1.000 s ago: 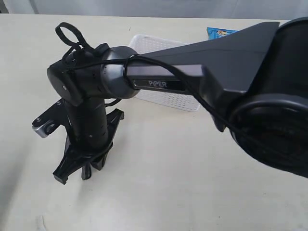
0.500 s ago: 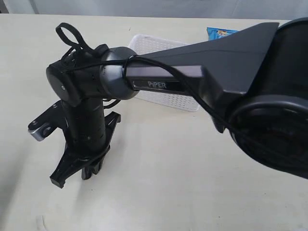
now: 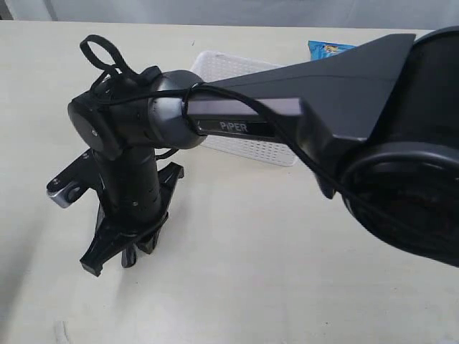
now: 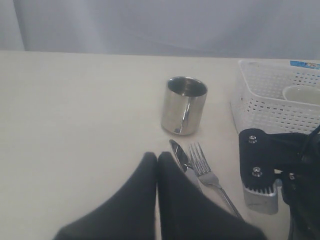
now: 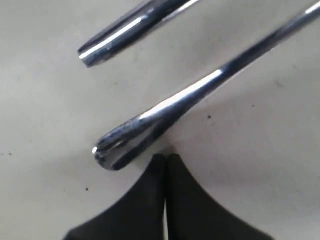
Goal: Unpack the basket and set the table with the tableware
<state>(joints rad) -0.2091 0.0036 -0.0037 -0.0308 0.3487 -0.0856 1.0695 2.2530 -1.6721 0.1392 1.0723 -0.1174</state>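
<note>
In the left wrist view a steel cup [image 4: 184,105] stands upright on the table [image 4: 75,100]. A knife [image 4: 181,158] and a fork [image 4: 206,169] lie side by side just in front of it. The white basket [image 4: 265,107] is to their right, with a cream bowl [image 4: 302,94] inside. My left gripper [image 4: 157,157] is shut and empty, its tips well above the table. My right gripper [image 3: 130,256] points down at the table, shut and empty [image 5: 166,157]. Its tips are right by the fork's handle end [image 5: 125,140]. The knife's handle [image 5: 120,32] lies a little farther off.
My right arm [image 3: 287,107] reaches across the exterior view and hides most of the basket [image 3: 247,147]. A blue chip bag [image 3: 328,48] lies behind the basket at the far edge. The cutlery and the cup are hidden under the arm in that view.
My right wrist swayed slightly to the left and came back. Its jaws stay shut and nothing was picked up.
</note>
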